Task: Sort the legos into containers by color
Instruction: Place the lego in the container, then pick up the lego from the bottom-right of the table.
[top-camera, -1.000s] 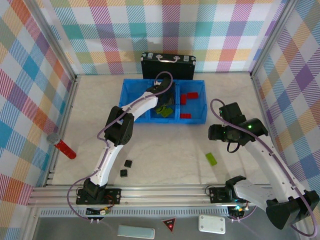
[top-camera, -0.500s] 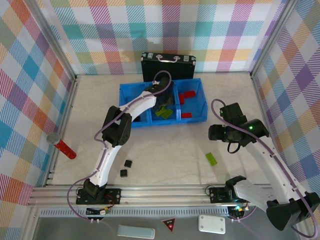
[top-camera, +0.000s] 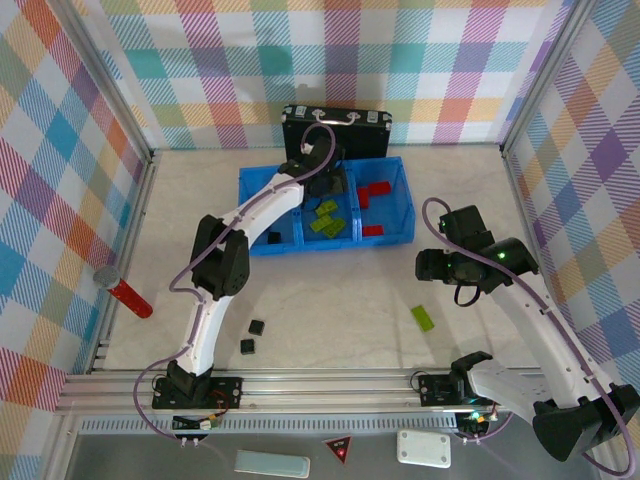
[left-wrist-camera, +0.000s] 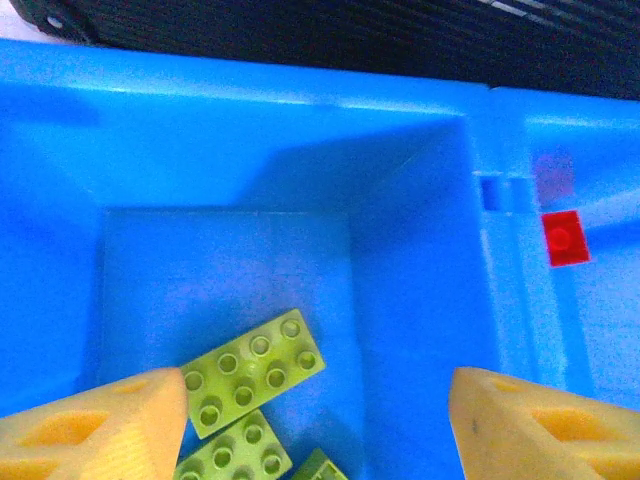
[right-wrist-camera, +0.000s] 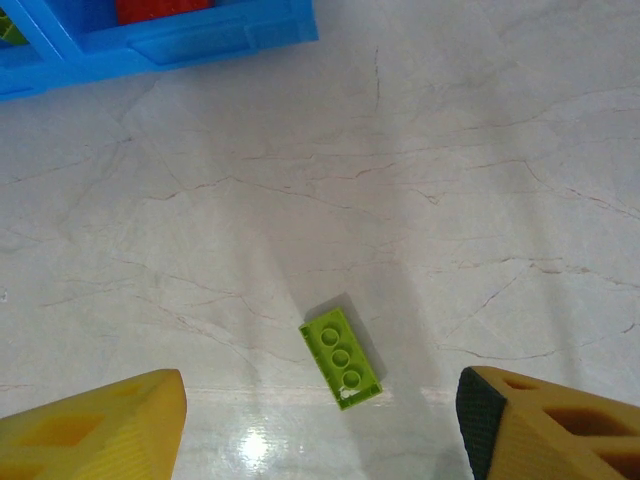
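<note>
The blue tray lies at the back of the table. Its middle compartment holds lime-green legos, the right one red legos, and the left one a black lego. My left gripper hangs open and empty over the back of the middle compartment, above the green legos. A red lego shows beyond the divider. My right gripper is open above a lone green lego lying on the table. Two black legos sit on the table near the left arm.
A black case with metal handles stands right behind the tray. A red cylinder lies at the table's left edge. The tray's front right corner is at the top left of the right wrist view.
My left gripper has drawn back from over the green legos toward the rear of the middle compartment, uncovering them. The tray has turned slightly. The right arm has held still.
</note>
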